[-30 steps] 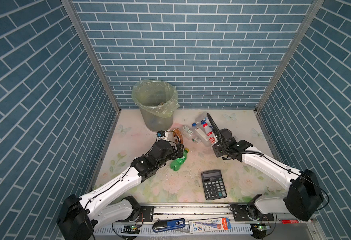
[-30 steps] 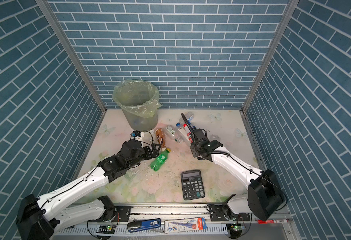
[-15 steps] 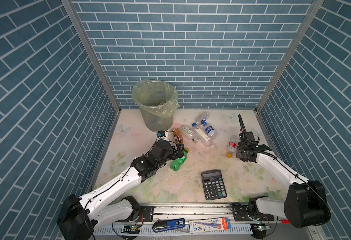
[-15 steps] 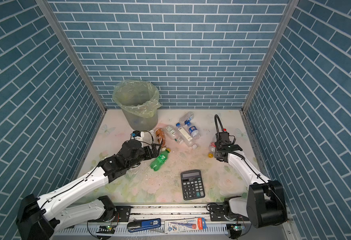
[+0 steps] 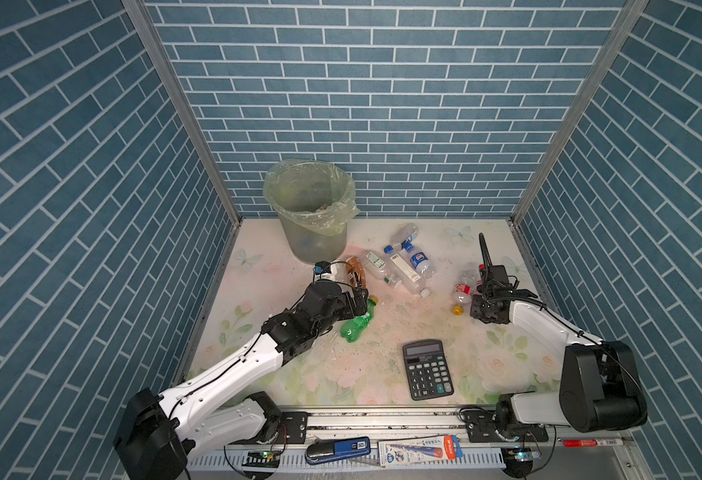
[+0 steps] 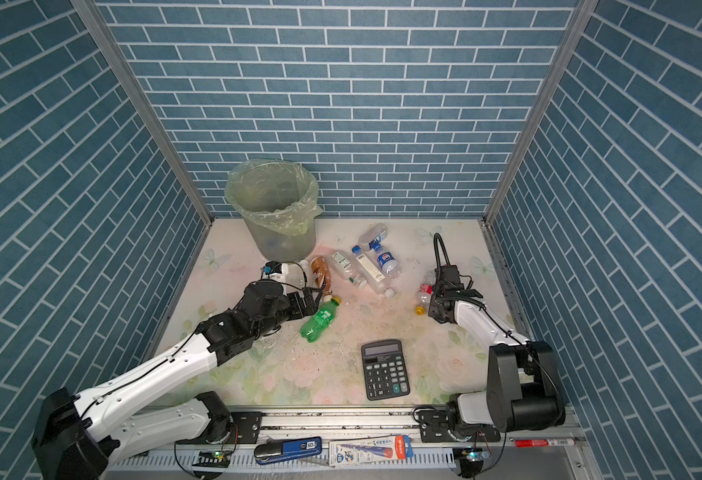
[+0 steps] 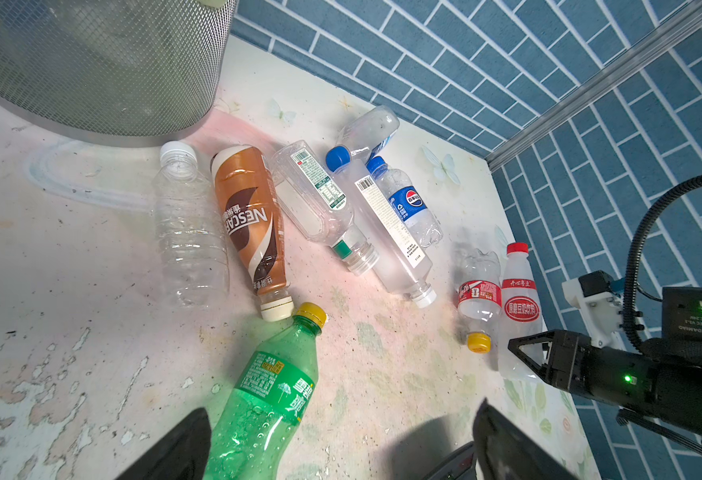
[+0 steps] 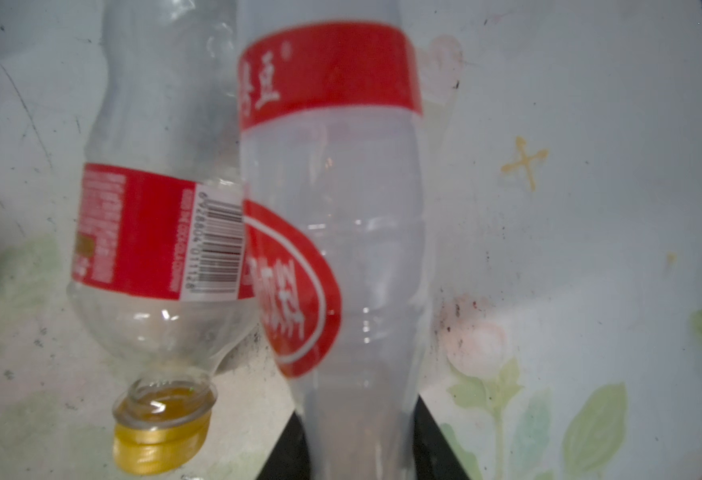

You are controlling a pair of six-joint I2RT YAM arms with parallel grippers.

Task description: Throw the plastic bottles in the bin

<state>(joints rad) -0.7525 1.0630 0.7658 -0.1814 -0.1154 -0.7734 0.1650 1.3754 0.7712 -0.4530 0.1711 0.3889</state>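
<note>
The bin (image 5: pixel 311 208) stands at the back left, lined with a pale green bag. My left gripper (image 5: pixel 359 305) is open just over the neck end of a green bottle (image 5: pixel 355 326) that lies flat on the table; the left wrist view shows this green bottle (image 7: pixel 274 386) reaching in between the spread jaws of my left gripper (image 7: pixel 336 449). A brown bottle (image 7: pixel 249 224) and several clear bottles (image 5: pixel 403 266) lie behind it. On the right, my right gripper (image 8: pixel 357 449) is shut on the base of a clear red-capped bottle (image 8: pixel 332 249). A yellow-capped bottle (image 8: pixel 158 249) lies beside that one.
A black calculator (image 5: pixel 427 369) lies near the front edge, between the arms. The right arm (image 5: pixel 548 324) runs close along the right wall. A clear white-capped bottle (image 7: pixel 187 232) lies next to the bin's base.
My right gripper has swung from the middle cluster of bottles to the right side, and the red-capped bottle came with it. Its jaws have closed a little more. The left arm has not moved.
</note>
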